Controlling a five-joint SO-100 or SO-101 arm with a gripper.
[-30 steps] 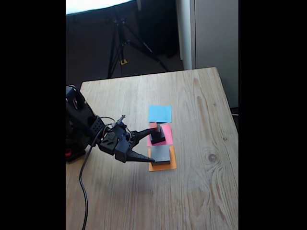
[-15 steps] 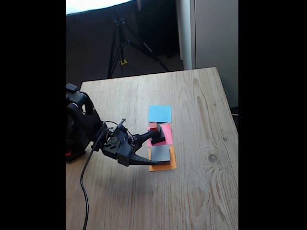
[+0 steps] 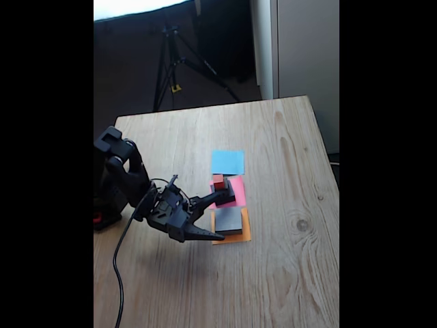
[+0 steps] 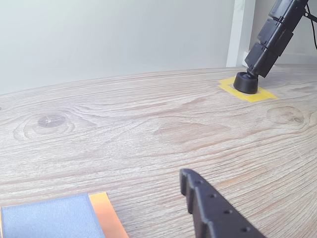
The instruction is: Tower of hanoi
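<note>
Fixed view, one arm: I see its gripper [image 3: 217,217] low over the wooden counter [image 3: 287,273], the two fingers [image 3: 205,235] spread wide apart with nothing between them. One finger reaches toward the pink paper square [image 3: 238,191], the other lies along the near edge of the orange paper square [image 3: 244,236].

Paper squares, counted: three, in a row running away from the camera. The blue paper square [image 3: 227,162] is farthest, pink in the middle, orange nearest.

Blocks, counted: I can make out three. The grey slab [image 3: 229,219] lies flat on the orange square. A dark stack stands on the pink square: the black slab [image 3: 227,199] at the bottom, as far as I can tell, with the small red cube above it. The red cube [image 3: 218,182] sits toward the slab's left side in this view. The blue square carries no block.

Wrist view: one ridged black finger [image 4: 213,208] rises from the lower edge. At lower left I see the grey slab [image 4: 47,218] lying on the orange square [image 4: 106,213], whose right margin shows beside it. Farther across the counter [image 4: 148,129], one black stand foot [image 4: 245,82] rests on a yellow patch [image 4: 260,94].

Behind the counter in the fixed view, one black tripod [image 3: 174,61] stands on the floor.
</note>
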